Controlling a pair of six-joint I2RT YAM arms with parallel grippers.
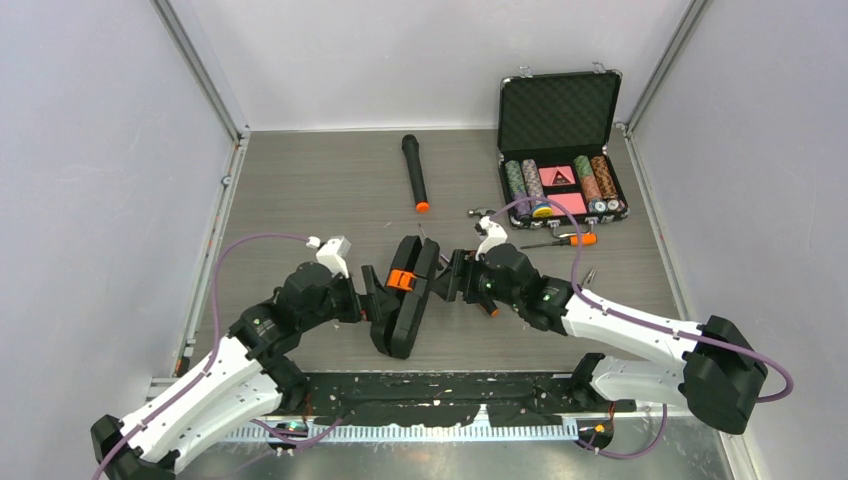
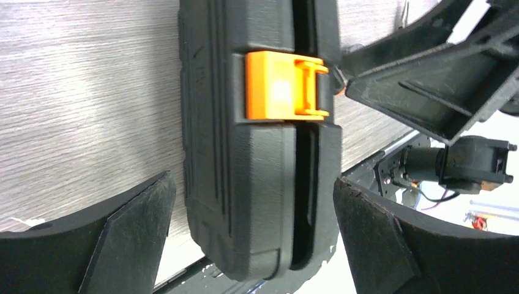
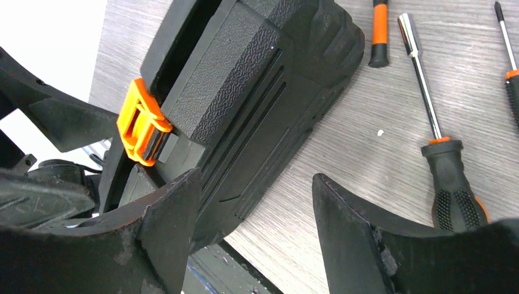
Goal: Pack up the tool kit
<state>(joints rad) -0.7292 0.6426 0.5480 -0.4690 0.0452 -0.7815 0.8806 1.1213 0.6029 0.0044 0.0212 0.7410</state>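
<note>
The tool kit [image 1: 405,300] is a black ribbed case standing on its edge at the table's middle front, its orange latch [image 1: 400,279] on top. In the left wrist view a dark gap shows between the halves of the case [image 2: 245,153], and the latch [image 2: 275,92] spans it. My left gripper [image 2: 252,184] is open and straddles the case without touching it. My right gripper [image 3: 257,177] is open beside the case [image 3: 245,104], its left finger close to the case's side near the latch [image 3: 142,128]. Orange-black screwdrivers [image 3: 450,184] lie loose on the table.
A black microphone with an orange end [image 1: 414,172] lies at the back middle. An open poker-chip case [image 1: 560,150] stands at the back right. A screwdriver [image 1: 565,240] and other small tools lie in front of it, behind my right arm.
</note>
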